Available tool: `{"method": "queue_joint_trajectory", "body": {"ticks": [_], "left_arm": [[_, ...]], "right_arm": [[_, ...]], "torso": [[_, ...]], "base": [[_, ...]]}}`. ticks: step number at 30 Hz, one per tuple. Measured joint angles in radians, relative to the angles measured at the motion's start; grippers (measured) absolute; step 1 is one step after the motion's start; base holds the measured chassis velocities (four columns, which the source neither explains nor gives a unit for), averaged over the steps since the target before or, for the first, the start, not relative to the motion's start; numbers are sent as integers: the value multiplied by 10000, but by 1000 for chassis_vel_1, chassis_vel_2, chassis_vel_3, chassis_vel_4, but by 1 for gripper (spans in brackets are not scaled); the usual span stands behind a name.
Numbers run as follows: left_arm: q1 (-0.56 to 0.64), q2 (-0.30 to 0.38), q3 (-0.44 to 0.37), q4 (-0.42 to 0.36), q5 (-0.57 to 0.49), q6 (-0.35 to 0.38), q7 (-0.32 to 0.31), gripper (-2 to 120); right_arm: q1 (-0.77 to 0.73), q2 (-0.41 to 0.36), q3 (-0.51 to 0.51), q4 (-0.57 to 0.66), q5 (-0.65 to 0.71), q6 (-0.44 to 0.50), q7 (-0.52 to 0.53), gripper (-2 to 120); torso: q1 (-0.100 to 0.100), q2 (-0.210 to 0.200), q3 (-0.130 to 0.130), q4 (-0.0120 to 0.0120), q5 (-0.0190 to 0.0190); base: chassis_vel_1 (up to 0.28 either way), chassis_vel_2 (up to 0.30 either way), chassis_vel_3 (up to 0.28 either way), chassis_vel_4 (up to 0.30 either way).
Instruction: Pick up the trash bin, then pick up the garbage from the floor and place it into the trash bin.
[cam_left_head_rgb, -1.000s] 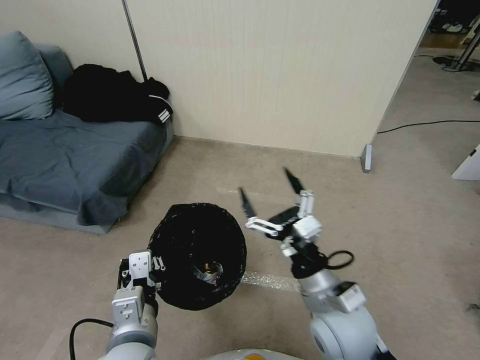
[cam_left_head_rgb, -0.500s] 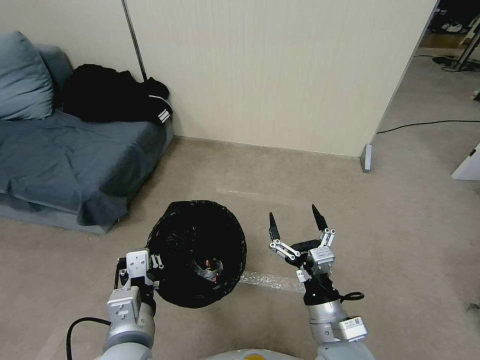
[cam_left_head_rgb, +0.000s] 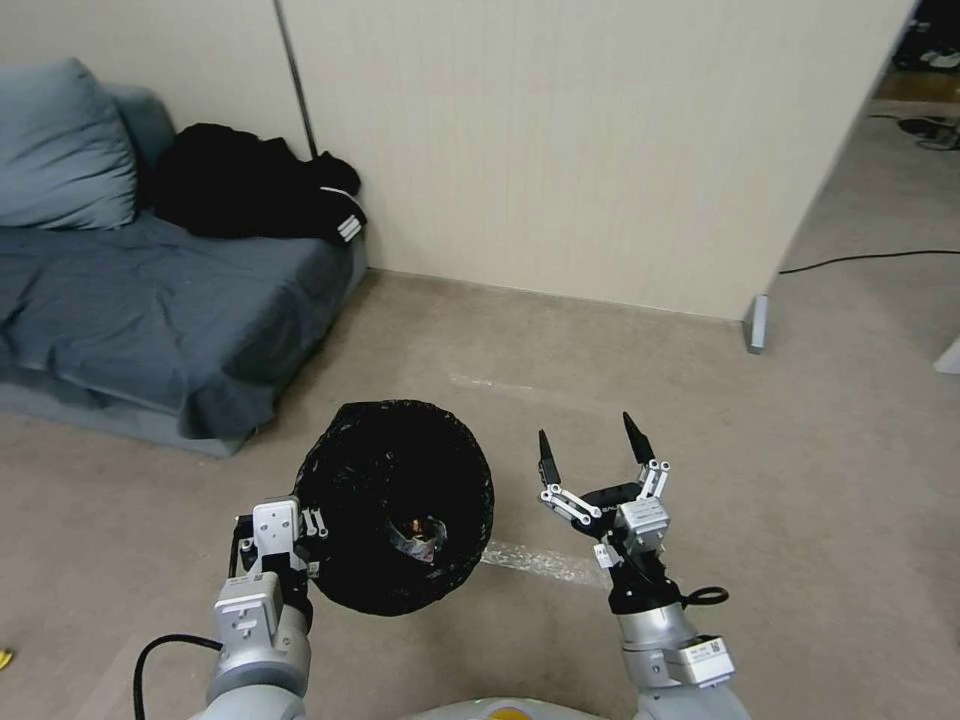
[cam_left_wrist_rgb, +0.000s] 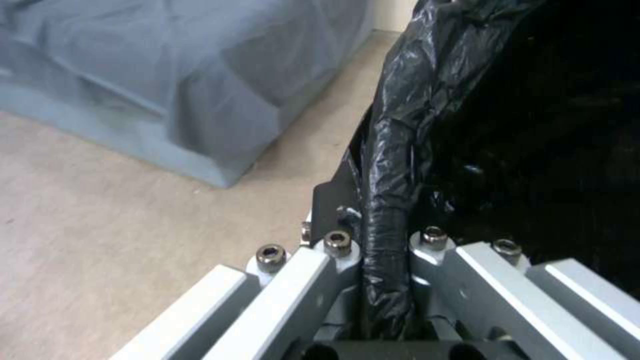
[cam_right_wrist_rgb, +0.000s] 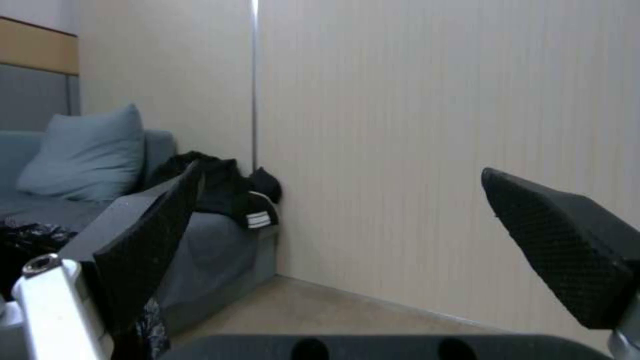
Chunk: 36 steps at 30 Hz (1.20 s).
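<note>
The trash bin (cam_left_head_rgb: 395, 505), its black bag folded over the rim, hangs just above the floor in front of me. My left gripper (cam_left_head_rgb: 312, 545) is shut on its near-left rim. The left wrist view shows the bag-covered rim (cam_left_wrist_rgb: 387, 215) pinched between the fingers. Some garbage (cam_left_head_rgb: 418, 530) lies at the bottom of the bin. A small yellow scrap (cam_left_head_rgb: 4, 657) lies on the floor at the far left edge. My right gripper (cam_left_head_rgb: 588, 440) is open and holds nothing, to the right of the bin; its fingertips (cam_right_wrist_rgb: 167, 220) point toward the wall.
A grey-blue sofa (cam_left_head_rgb: 150, 310) with a pillow and a black garment (cam_left_head_rgb: 250, 190) stands at the left. A beige wall panel (cam_left_head_rgb: 600, 150) runs across the back, its foot (cam_left_head_rgb: 757, 325) at the right. A cable (cam_left_head_rgb: 870, 260) and a tape strip (cam_left_head_rgb: 530, 560) lie on the carpet.
My open right gripper has drawn back toward me, from near the bin's rim to its right. The camera has turned a little, sliding the whole scene rightward. The left gripper still grips the bin.
</note>
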Motion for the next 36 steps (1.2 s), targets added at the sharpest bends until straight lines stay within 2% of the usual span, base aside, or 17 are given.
{"method": "queue_joint_trajectory", "body": {"ticks": [36], "left_arm": [[52,-9,10,1,20,-32,-69,0]], "right_arm": [[192,29,-60,-128,51,18,-90,100]], "torso": [[-1,-2,0,-2,0]], "base": [[119,115,117,119]]}}
